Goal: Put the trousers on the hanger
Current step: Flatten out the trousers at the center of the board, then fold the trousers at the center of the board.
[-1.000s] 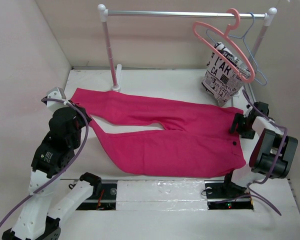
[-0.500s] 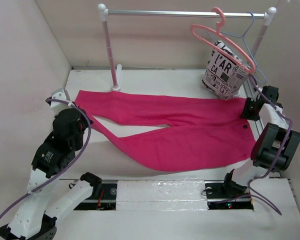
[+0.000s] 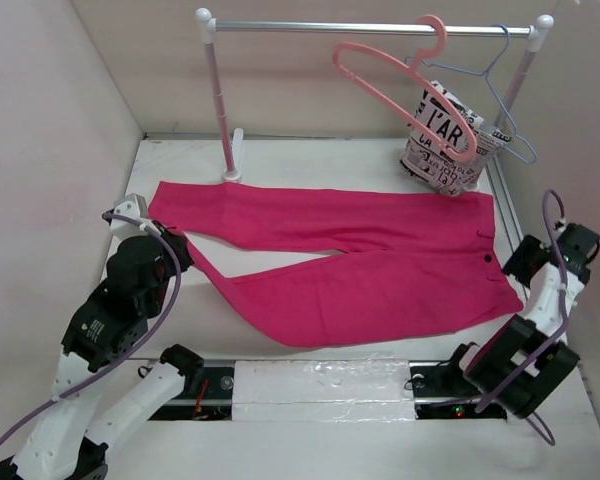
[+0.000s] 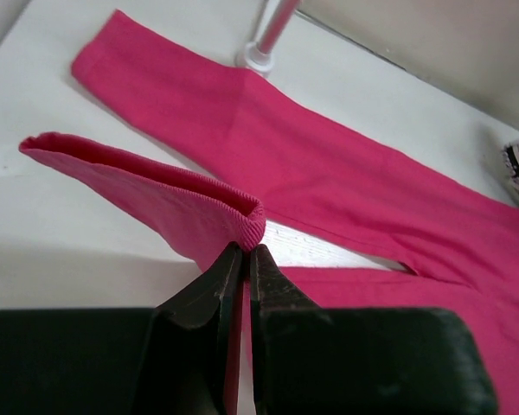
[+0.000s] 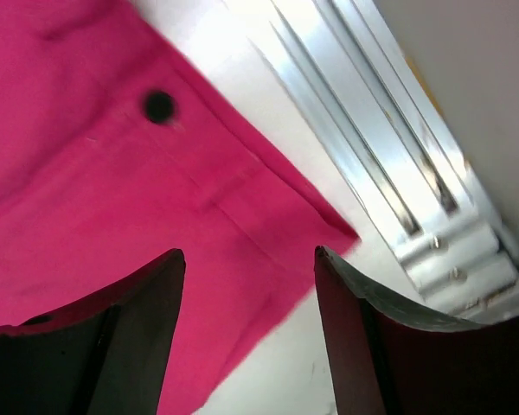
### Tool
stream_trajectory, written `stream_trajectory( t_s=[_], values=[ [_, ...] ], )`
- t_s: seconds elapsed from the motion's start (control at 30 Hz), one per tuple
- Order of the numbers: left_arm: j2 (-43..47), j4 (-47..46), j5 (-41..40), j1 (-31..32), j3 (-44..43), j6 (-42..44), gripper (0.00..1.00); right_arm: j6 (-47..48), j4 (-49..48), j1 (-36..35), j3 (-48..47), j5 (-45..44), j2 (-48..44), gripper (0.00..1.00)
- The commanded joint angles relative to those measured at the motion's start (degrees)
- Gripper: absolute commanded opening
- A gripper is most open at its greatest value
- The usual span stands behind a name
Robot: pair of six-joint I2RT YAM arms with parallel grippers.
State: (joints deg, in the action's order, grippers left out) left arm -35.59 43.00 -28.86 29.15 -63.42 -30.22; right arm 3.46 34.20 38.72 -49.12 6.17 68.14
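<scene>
The magenta-pink trousers (image 3: pixel 380 270) lie flat on the white table, waistband to the right, legs to the left. My left gripper (image 3: pixel 183 250) is shut on the cuff of the near leg (image 4: pixel 156 194), with fabric pinched between the fingertips of the gripper (image 4: pixel 245 252). My right gripper (image 3: pixel 525 260) is open and empty just off the waistband's right edge. In the right wrist view, the gripper (image 5: pixel 249 252) hovers over the trousers' waist corner (image 5: pixel 95 173) near a black button (image 5: pixel 158 105). The salmon-pink hanger (image 3: pixel 400 85) hangs tilted on the rail.
A garment rack's rail (image 3: pixel 370 28) spans the back on two posts (image 3: pixel 223 110). A light-blue wire hanger (image 3: pixel 500 100) hangs above a white bag with black lettering (image 3: pixel 442 145) at the back right. An aluminium track (image 5: pixel 389 156) runs along the right wall.
The trousers have been dragged to the right and lie straighter. My right gripper has drawn back right and nearer, off the waistband. The salmon-pink hanger has swung left along the rail.
</scene>
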Motion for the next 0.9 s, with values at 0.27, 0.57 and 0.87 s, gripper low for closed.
stream_trajectory(
  t_s=[0.27, 0.57, 0.87],
  values=[
    [2.81, -1.88, -2.42, 7.06, 0.75, -0.28, 0.00, -7.06, 3.95, 16.21, 12.03, -0.37, -4.68, 0.66],
    [2.29, 0.59, -10.16, 9.26, -5.13, 0.16, 0.00, -12.60, -2.54, 16.83, 16.60, 1.82, -3.02, 0.58],
    [1.93, 0.50, -9.89, 9.26, -4.34, -0.28, 0.00, -10.23, -10.29, 16.83, 15.81, 6.92, -0.63, 0.48]
  ],
)
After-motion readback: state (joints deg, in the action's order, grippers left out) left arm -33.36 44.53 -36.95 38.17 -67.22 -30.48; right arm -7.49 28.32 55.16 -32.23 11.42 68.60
